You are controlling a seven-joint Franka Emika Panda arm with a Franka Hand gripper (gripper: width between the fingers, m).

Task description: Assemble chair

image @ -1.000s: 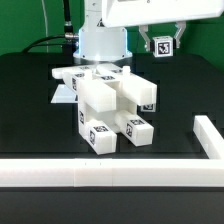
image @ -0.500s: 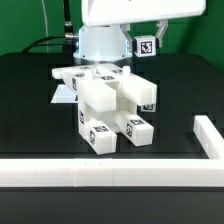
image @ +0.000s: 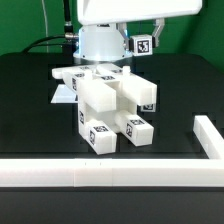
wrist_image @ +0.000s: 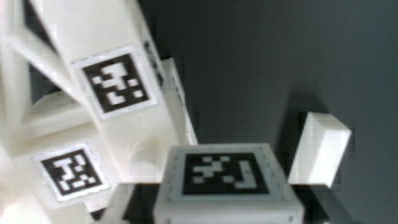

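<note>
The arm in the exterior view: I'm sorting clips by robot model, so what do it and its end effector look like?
The arm is glossy white with rounded casings on a pale cylindrical base. The end effector has silver-grey fingers. Black cables lie by the base, on the exterior view's left. A dark label shows in part on the arm itself; the tags are on the parts.

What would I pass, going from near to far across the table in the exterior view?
In order: white rail → part-built chair → robot base. The tool, shut on a tagged block, hangs in the air, so its place in the order is unclear and I leave it out.
</note>
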